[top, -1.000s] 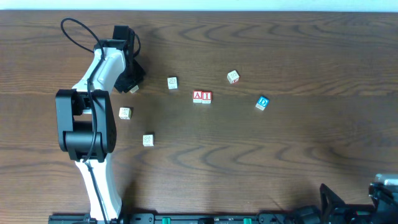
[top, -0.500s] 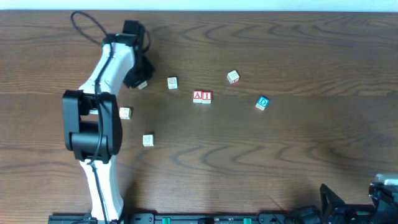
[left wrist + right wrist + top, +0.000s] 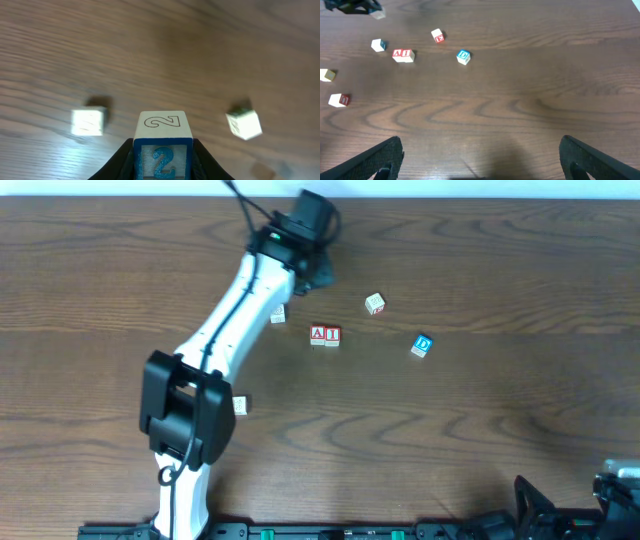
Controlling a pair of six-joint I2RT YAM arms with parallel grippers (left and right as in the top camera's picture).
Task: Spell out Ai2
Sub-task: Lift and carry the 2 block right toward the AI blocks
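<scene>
**Change:** the left arm [image 3: 235,320] has swung from the left side of the table [image 3: 500,430] across to its far middle. The left gripper [image 3: 316,272] now hangs just beyond the lettered row.

**Entries, near to far:**
- Right gripper [image 3: 480,145]: parked at the near edge, jaws spread fully wide, holding nothing.
- Pale cube [image 3: 241,406]: near left, partly under the arm, not needed.
- "A" cube [image 3: 318,334] and "I" cube [image 3: 332,335]: mid-table, touching side by side, red letters reading in order. The table just right of the "I" is bare.
- "D" cube [image 3: 422,346]: blue letter, well right of the pair, turned at an angle, not needed.
- Red-marked cube [image 3: 375,303]: beyond and right of the pair, letter too small to read from overhead.
- "2" cube [image 3: 162,127]: clamped between the left gripper's partly closed jaws, blue numeral facing the wrist camera, carried clear of the wood. Two blurred pale cubes lie beyond it in that view.

**Judgement:** two thirds of the word is laid. The last character is in transit and probably needs to be set flush against the "I" without nudging the pair.
</scene>
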